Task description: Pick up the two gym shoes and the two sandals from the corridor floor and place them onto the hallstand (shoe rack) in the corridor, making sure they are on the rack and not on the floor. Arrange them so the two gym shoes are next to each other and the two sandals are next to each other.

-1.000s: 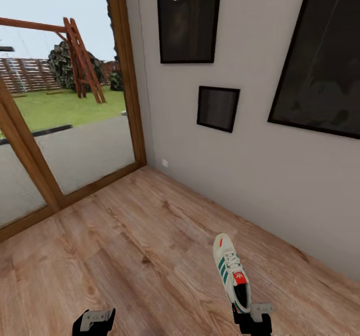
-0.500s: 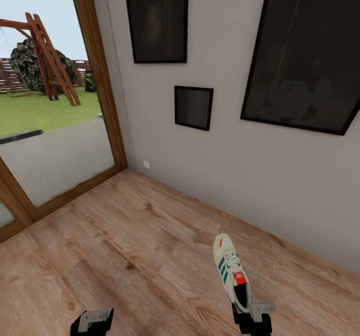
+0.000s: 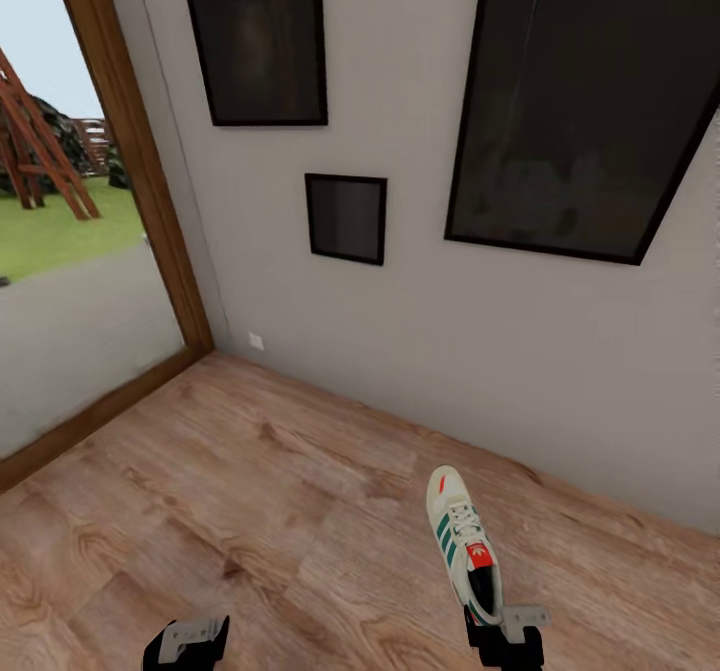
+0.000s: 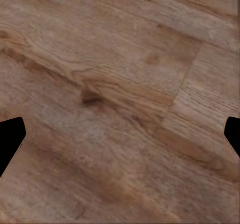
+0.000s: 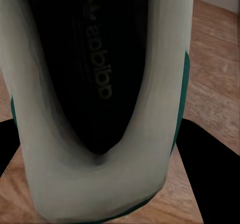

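One cream-white gym shoe (image 3: 461,543) with green stripes and a red tongue hangs above the corridor floor (image 3: 250,511), toe pointing away from me. My right gripper (image 3: 498,631) is shut on its heel at the head view's bottom edge. The right wrist view looks into the gym shoe's (image 5: 100,98) dark inside, with black fingers (image 5: 212,174) on either side of the heel. My left gripper (image 3: 186,641) sits low at the bottom left, and in the left wrist view its fingertips (image 4: 10,139) stand wide apart over bare planks, open and empty. The sandals and the hallstand are out of view.
A grey wall (image 3: 420,351) with three dark framed pictures (image 3: 575,101) runs ahead and to the right. A wood-framed glass door (image 3: 130,181) at the left looks onto a yard. A small white outlet (image 3: 256,341) sits low on the wall.
The whole head view has swung to the right: the door and pictures slid left. Both grippers and the held gym shoe keep their places in the picture.
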Controlling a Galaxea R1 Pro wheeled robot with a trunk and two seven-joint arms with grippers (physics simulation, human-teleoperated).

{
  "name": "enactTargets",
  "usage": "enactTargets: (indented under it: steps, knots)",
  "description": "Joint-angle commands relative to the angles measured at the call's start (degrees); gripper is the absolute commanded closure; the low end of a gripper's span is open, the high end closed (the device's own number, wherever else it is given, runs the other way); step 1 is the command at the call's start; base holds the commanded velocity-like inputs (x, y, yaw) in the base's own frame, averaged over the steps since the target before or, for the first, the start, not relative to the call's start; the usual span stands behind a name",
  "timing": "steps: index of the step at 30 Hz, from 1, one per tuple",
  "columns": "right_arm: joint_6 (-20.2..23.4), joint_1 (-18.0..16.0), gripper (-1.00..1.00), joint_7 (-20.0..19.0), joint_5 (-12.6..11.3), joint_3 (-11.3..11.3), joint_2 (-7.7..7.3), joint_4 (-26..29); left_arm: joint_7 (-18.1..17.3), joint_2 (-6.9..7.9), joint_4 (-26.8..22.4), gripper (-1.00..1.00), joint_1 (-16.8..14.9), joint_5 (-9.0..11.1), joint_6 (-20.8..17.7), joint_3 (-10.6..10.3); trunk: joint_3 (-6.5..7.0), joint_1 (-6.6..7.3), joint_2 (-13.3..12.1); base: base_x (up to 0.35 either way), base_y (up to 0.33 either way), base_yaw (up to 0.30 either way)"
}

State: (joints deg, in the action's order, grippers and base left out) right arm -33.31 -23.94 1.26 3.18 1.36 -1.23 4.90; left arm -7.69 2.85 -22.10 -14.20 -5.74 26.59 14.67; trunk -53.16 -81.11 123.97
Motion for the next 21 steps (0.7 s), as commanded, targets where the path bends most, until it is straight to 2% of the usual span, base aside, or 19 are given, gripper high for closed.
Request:
enactTargets:
  steps: [1, 11, 16, 21]
  knots:
    - [-0.18, -0.05, 1.00, 0.14, 0.34, 0.14, 0.00, -0.07, -0.27, -0.04, 0.04, -1.00, -0.03, -0.59, 0.21, 0.51, -0.05, -0.02, 0.02, 0.266, 0.236, -0.266]
    - [-0.18, -0.05, 1.00, 0.12, 0.34, 0.14, 0.00, -0.07, -0.29, -0.04, 0.04, -1.00, -0.03, -0.59, 0.21, 0.50, -0.05, -0.02, 0.02, 0.183, 0.269, -0.266]
    - [-0.18, -0.05, 1.00, 0.13, 0.34, 0.14, 0.00, -0.07, -0.25, -0.04, 0.04, -1.00, -0.03, -0.51, 0.21, 0.53, -0.05, -0.02, 0.02, 0.035, 0.275, -0.266]
    - [-0.18, -0.05, 1.00, 0.13, 0.34, 0.14, 0.00, -0.07, -0.24, -0.04, 0.04, -1.00, -0.03, -0.51, 0.21, 0.53, -0.05, -0.02, 0.02, 0.005, 0.091, -0.266]
